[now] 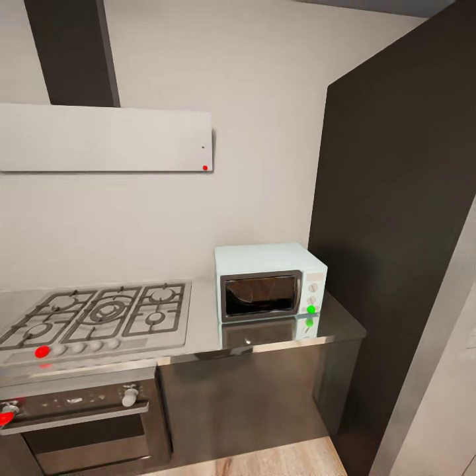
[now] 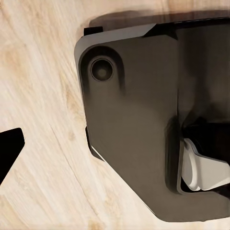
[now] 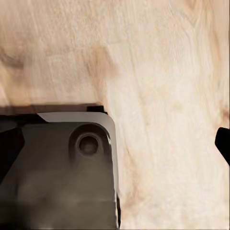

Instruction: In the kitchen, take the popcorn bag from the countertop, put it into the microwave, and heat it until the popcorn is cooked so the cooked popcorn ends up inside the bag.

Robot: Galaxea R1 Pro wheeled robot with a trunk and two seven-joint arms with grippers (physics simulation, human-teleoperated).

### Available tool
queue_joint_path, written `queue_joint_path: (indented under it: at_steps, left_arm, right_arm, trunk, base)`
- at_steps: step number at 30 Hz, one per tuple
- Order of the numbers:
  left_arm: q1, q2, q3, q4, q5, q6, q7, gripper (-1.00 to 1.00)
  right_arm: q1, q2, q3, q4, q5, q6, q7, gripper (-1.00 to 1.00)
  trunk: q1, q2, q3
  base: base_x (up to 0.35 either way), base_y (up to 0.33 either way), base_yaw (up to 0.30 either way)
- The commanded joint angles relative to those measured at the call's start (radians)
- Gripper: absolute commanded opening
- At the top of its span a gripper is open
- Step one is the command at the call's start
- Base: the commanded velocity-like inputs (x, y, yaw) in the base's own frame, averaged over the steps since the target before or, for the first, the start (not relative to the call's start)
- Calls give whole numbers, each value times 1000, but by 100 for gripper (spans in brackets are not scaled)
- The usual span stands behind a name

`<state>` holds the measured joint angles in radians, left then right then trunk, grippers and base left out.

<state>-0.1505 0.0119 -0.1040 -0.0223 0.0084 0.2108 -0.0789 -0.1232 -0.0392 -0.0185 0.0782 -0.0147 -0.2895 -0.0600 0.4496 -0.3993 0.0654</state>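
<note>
The pale light-blue microwave (image 1: 270,281) stands on the glossy grey countertop (image 1: 264,338) against the wall, with its dark glass door closed. A round light (image 1: 311,309) on its side panel glows green. Through the dark glass I cannot make out what is inside. The popcorn bag and the popcorn are out of view. A dark fingertip (image 2: 10,151) of my left gripper sits at the picture's edge over the wooden floor (image 2: 43,72), and a fingertip (image 3: 223,143) of my right gripper does likewise. Nothing lies between the fingers of either.
A gas hob (image 1: 99,317) with a red-lit knob lies left of the microwave, over a black built-in oven (image 1: 79,416). A range hood (image 1: 106,137) hangs above. A tall dark panel (image 1: 396,231) closes the counter's right end. My dark base (image 2: 143,120) stands on the floor.
</note>
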Motion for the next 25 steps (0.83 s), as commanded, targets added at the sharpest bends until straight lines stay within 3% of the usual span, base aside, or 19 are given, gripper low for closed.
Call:
queue_joint_path:
  at_steps: [1, 7, 10, 13, 18, 25]
  left_arm:
    - [0, 0, -8, -2, 1, 6, -4, 100]
    - [0, 0, -8, -2, 1, 7, -5, 100]
    - [0, 0, -9, -2, 1, 6, -6, 100]
    - [0, -1, -8, -2, 1, 6, -6, 100]
    - [0, 0, -8, -3, 1, 6, -6, 100]
    - [0, -1, -8, -3, 1, 6, -6, 100]
  right_arm:
    - [9, 1, -1, 4, -1, 23, -8, 100]
    - [70, 4, 0, 5, -1, 190, -21, 100]
    - [72, 4, 0, 4, -1, 213, -20, 100]
    - [72, 4, -4, 1, -1, 198, -20, 100]
    - [73, 4, -1, -11, -2, 77, -20, 100]
    - [73, 4, -2, -12, -2, 61, -20, 100]
  trunk:
    - [0, -1, 0]
    - [0, -1, 0]
    - [0, -1, 0]
    - [0, -1, 0]
    - [0, -1, 0]
    - [0, -1, 0]
  base:
    - [0, 0, 0]
    - [0, 0, 0]
    - [0, 0, 0]
    - [0, 0, 0]
    - [0, 0, 0]
    - [0, 0, 0]
